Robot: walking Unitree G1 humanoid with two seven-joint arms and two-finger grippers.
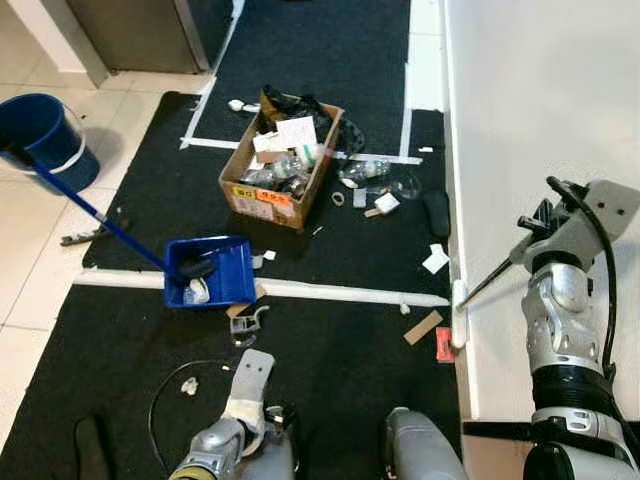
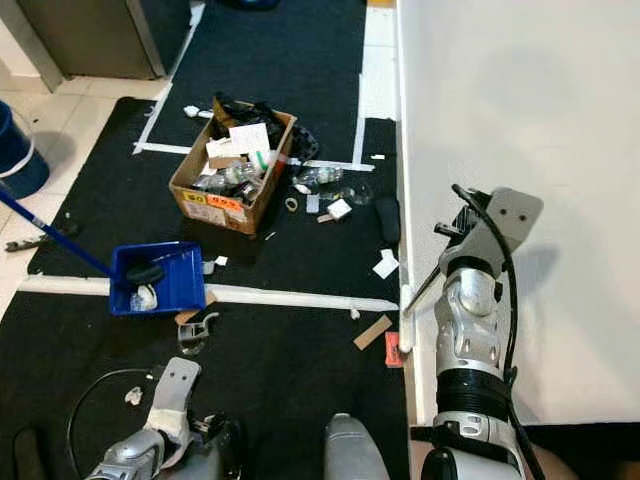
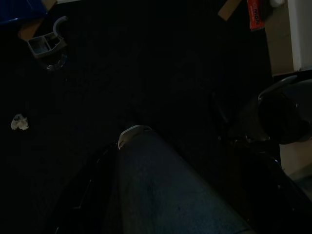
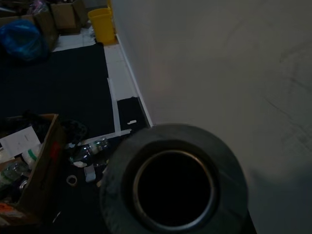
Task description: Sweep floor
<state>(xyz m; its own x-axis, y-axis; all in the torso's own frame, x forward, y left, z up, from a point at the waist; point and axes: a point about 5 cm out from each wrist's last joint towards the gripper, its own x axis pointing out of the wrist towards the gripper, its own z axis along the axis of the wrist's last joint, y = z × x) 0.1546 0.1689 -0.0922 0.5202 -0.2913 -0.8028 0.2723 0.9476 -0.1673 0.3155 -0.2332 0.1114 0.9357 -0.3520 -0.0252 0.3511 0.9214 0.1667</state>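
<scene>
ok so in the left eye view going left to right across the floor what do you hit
blue bucket → blue dustpan → cardboard box of rubbish → clear plastic bottle → white paper scrap → white wall

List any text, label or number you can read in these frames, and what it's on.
None can be read for certain.
Cardboard box, yellow and orange stickers on its front: print too small.
White paper sheet in the box: lines of print, blurred.
Red packet by the wall: white lettering, too blurred to make out.
</scene>
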